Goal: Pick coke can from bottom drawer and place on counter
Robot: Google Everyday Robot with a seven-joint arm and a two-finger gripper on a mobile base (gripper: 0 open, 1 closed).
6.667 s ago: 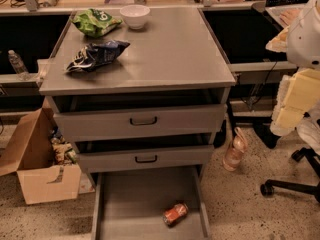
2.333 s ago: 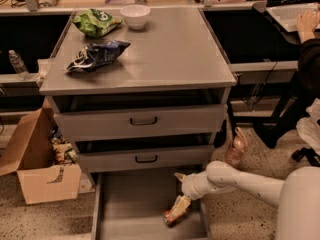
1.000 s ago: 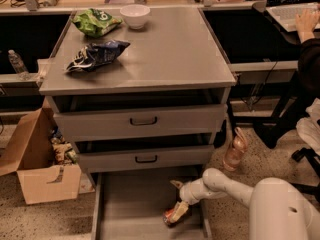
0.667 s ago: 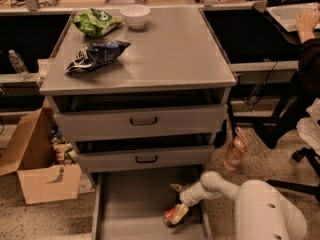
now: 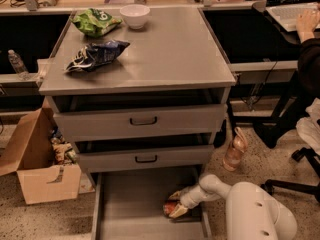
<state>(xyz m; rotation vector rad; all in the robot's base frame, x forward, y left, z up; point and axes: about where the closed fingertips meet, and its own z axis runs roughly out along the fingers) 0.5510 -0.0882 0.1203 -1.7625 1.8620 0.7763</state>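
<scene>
**Speckled office floor (image 5: 250, 176): a low reach is going on**

On this floor a grey metal cabinet is standing, its flat grey table (image 5: 170, 54) carrying a white round bowl (image 5: 135, 15), a green crisp bag (image 5: 95, 22) and a dark blue crisp bag (image 5: 95, 55). Under two grey drawers with dark handles (image 5: 143, 120), the wide shallow grey bottom drawer (image 5: 130, 209) is standing open. The small red coke can (image 5: 168, 210) is lying on its floor a little right of centre. The claw (image 5: 173, 204) is sitting right at the can; I cannot tell whether it is clenching. A pinkish clear plastic bottle (image 5: 235, 151) is standing near the arm.

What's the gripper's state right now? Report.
Gripper: down in the wide grey metal bottom drawer, at the small red-orange coke can; grip cannot be told.
</scene>
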